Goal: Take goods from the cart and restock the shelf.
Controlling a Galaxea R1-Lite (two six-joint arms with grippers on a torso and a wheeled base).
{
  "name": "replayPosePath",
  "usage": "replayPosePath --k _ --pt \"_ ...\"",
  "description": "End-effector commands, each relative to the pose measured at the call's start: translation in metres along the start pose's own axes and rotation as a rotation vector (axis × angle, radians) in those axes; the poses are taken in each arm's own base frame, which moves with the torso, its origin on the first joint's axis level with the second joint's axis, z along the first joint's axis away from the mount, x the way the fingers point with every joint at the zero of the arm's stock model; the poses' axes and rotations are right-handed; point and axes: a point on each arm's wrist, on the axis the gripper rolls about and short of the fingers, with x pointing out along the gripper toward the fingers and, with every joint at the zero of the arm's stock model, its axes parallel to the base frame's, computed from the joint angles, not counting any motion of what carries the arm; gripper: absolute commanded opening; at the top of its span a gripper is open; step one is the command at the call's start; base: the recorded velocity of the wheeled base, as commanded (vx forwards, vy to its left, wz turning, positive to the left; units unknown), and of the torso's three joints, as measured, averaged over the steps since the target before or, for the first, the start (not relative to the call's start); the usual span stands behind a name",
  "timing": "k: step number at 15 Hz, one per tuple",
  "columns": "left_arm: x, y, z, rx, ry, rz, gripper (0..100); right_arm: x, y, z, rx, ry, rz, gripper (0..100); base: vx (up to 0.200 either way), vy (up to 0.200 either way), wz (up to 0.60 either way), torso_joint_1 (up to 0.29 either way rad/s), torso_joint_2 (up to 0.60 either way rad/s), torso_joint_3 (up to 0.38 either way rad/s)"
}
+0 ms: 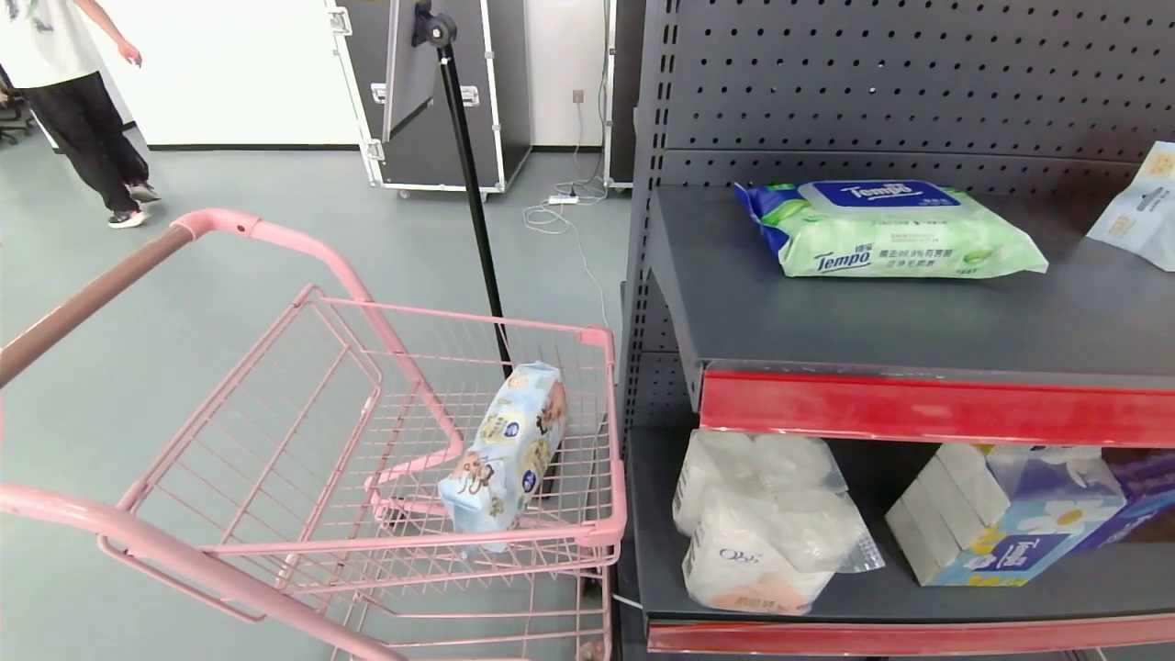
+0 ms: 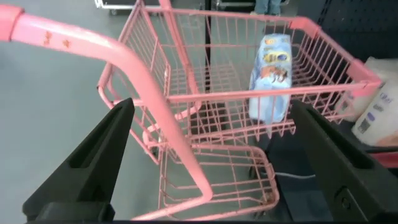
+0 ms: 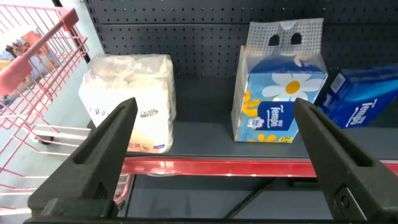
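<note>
The one item in the cart is a light-blue soft pack (image 1: 505, 450) printed with cartoon figures, standing on edge in the corner of the basket nearest the shelf, close to the wire wall there (image 2: 270, 74). The pink wire cart (image 1: 312, 248) stands just beside the dark grey shelf (image 1: 872, 312), its handle bar at the end away from the shelf. The left gripper (image 2: 211, 107) hangs over the handle side of the cart with its two black fingers spread wide and nothing between them, the pack well apart from it across the basket. The right gripper (image 3: 214, 106) faces the lower shelf level, its fingers likewise spread wide and empty. On that lower level a white pack of rolls (image 1: 762, 523) (image 3: 134, 106) sits at the end toward the cart, a blue-and-white tissue pack with a flower print (image 1: 1010, 523) (image 3: 283, 93) farther along, and a dark blue pack (image 3: 364, 102) just beside that. On the upper board, behind its red edge strip (image 1: 918, 408), a green wipes pack (image 1: 895, 229) lies flat, and a pale pack (image 1: 1138, 207) leans at the far right. Behind the cart rises a black stand pole (image 1: 473, 202)
</note>
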Motion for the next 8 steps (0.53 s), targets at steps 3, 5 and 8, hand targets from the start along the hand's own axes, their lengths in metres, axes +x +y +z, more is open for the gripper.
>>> replayPosePath --k 3,5,8 --pt "0.075 -0.002 0.171 -0.132 0.059 -0.260 100 0.000 0.000 0.000 0.000 -0.001 0.001 100 0.000 0.000 0.00 -0.030 0.11 0.072" --pt "0.121 -0.012 0.172 -0.113 0.189 -0.403 100 0.000 0.000 0.000 0.000 0.001 0.001 100 0.000 0.000 0.00 0.000 0.00 0.000" --pt "0.220 -0.035 0.129 -0.110 0.414 -0.453 100 0.000 0.000 0.000 0.000 -0.001 0.001 100 0.000 0.000 0.00 0.000 0.00 0.000"
